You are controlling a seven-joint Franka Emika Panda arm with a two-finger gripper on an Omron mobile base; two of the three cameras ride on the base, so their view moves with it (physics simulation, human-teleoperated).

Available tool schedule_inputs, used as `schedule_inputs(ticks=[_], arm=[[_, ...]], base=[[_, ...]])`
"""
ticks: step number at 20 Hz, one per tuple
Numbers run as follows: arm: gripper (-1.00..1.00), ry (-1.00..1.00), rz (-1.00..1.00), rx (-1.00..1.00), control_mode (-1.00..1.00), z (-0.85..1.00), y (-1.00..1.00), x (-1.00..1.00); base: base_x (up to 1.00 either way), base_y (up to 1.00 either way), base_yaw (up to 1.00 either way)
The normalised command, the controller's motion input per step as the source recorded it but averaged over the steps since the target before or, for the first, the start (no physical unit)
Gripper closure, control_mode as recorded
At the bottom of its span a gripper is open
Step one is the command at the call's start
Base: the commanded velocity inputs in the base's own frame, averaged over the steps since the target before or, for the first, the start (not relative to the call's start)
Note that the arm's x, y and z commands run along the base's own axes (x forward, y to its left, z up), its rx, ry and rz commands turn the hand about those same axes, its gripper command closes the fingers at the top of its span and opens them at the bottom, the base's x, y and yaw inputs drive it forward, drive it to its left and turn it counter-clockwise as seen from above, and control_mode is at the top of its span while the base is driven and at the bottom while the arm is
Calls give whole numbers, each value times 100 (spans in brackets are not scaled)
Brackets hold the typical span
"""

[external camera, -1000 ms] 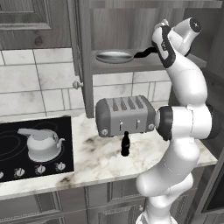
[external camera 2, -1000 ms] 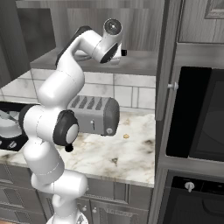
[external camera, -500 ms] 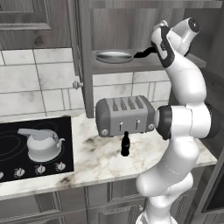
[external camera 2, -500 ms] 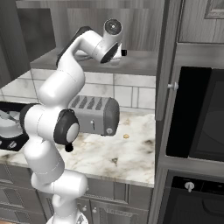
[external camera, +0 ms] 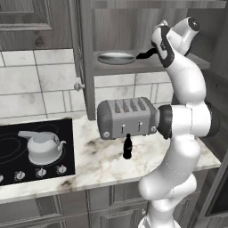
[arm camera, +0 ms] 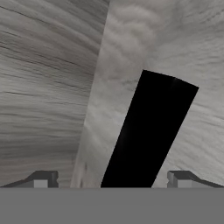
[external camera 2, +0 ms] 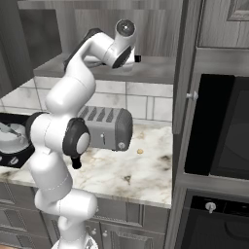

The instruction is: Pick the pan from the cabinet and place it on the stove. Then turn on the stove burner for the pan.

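The pincer (arm camera: 112, 179) stood wide open, gripping nothing, its tips straddling the black handle (arm camera: 148, 131) running toward 12 o'clock; the rigid steel pan (external camera: 116, 58), probably weighty and slick, sat inside the cabinet (external camera: 133, 26).

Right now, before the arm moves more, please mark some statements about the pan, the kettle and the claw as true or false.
1. The pan lies on the open cabinet shelf. True.
2. The claw is shut on the pan's handle. False: its fingers stand wide apart, with the black handle between them, not gripped.
3. A kettle sits on the stove. True.
4. The toaster stands on the stove. False: it stands on the marble counter, beside the stove.
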Motion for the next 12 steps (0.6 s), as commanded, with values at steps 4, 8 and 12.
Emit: schedule_inputs(ticks=[4, 8, 12], arm=[[-100, 0, 0, 0, -100, -37, 19, 31], [-100, 0, 0, 4, -100, -34, 17, 25], [-100, 0, 0, 5, -100, -36, 15, 23]], base=[[0, 0, 0], [0, 0, 0], [0, 0, 0]])
